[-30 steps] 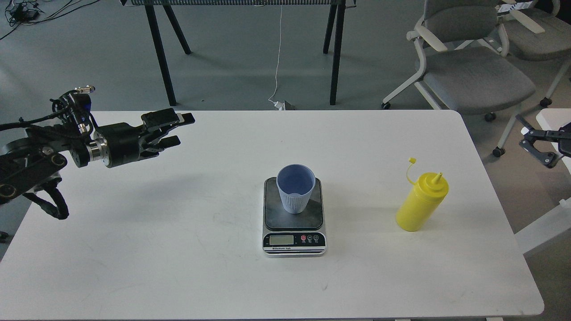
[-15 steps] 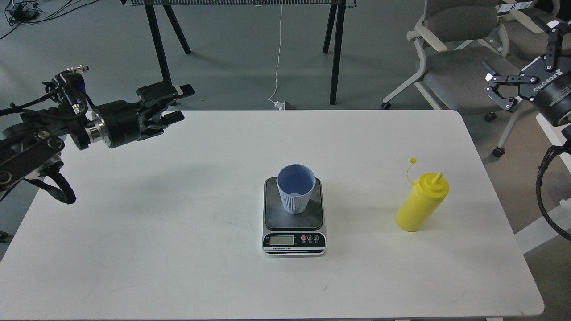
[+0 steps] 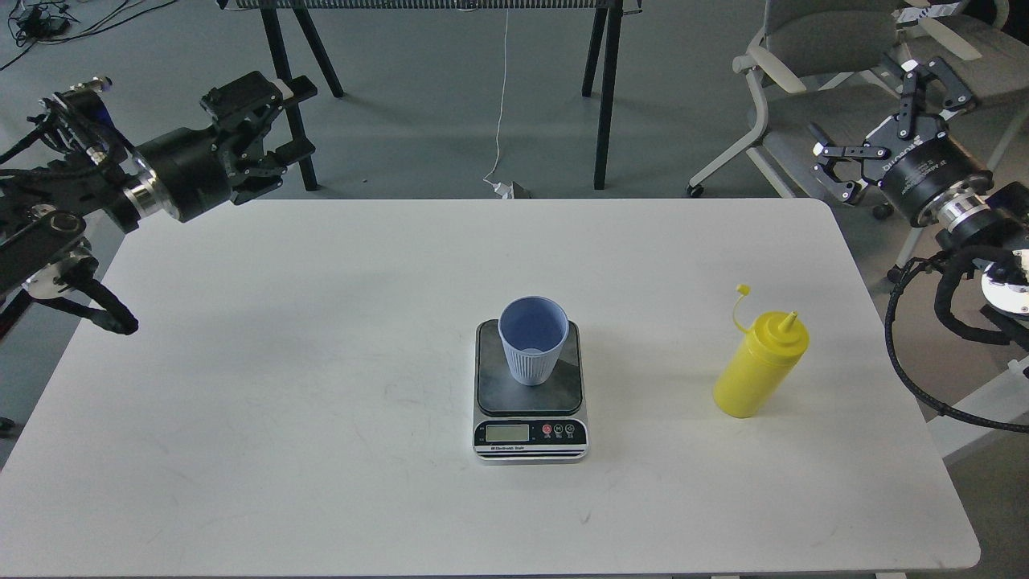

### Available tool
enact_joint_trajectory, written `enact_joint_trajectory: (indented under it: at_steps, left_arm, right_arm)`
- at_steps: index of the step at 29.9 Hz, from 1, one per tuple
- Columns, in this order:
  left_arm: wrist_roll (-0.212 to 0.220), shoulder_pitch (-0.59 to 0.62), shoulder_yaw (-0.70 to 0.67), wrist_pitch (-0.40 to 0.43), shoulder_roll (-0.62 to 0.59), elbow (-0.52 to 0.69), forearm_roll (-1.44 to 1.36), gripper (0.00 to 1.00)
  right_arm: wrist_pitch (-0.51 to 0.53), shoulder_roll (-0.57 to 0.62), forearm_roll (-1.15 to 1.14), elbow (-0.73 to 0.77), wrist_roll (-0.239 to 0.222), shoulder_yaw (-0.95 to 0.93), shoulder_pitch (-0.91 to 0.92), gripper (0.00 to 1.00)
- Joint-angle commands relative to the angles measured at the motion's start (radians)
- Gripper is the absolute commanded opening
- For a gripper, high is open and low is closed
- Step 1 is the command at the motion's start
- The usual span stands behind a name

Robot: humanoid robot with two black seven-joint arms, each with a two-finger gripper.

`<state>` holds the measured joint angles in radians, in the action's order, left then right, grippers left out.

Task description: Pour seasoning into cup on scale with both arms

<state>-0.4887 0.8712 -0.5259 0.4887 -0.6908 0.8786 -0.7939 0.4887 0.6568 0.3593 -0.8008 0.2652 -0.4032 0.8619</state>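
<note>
Presently, the cup (image 3: 532,340) is found standing upright on the dark platform of the scale (image 3: 530,392), which is placed near the middle of the white table (image 3: 321,386), its display and buttons turned toward the near edge. The seasoning (image 3: 760,363) is observed standing on the table well to the right of the scale, apart from it, nozzle uppermost and its small cap hanging out on the tether to the upper left. The left gripper (image 3: 277,121) is held above the far-left corner of the table, its two fingers parted and nothing between them. The right gripper (image 3: 880,108) is seen beyond the table's right edge, in front of a grey chair (image 3: 852,137), its open-framed fingers spread wide and empty. Neither gripper is in contact with bottle, cup or scale.
</note>
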Motion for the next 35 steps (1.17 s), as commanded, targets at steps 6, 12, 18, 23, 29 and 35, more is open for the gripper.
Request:
enact_joint_trajectory:
  at_steps: [6, 12, 18, 23, 29, 35]
  left_arm:
    - [0.0, 0.06, -0.086, 0.0, 0.056, -0.026, 0.038, 1.0]
    - [0.0, 0.071, -0.086, 0.0, 0.111, -0.075, 0.038, 1.0]
    - [0.0, 0.071, -0.085, 0.0, 0.128, -0.075, 0.039, 1.0]
    - [0.0, 0.049, -0.083, 0.0, 0.132, -0.087, 0.041, 1.0]
    - [0.0, -0.023, -0.092, 0.0, 0.134, -0.09, 0.042, 1.0]
    - [0.0, -0.043, -0.117, 0.0, 0.142, -0.09, 0.042, 1.0]
  right_arm:
    - [0.0, -0.032, -0.002, 0.071, 0.003, 0.003, -0.043, 0.97]
    - [0.0, -0.036, -0.002, 0.092, 0.009, -0.006, -0.072, 0.97]
    - [0.0, -0.014, 0.0, 0.084, 0.011, -0.011, -0.092, 0.97]
    - [0.0, -0.005, -0.002, 0.08, 0.011, -0.009, -0.092, 0.97]
    - [0.0, -0.002, -0.002, 0.08, 0.009, -0.009, -0.087, 0.97]
    - [0.0, 0.0, -0.002, 0.081, 0.012, -0.013, -0.092, 0.97]
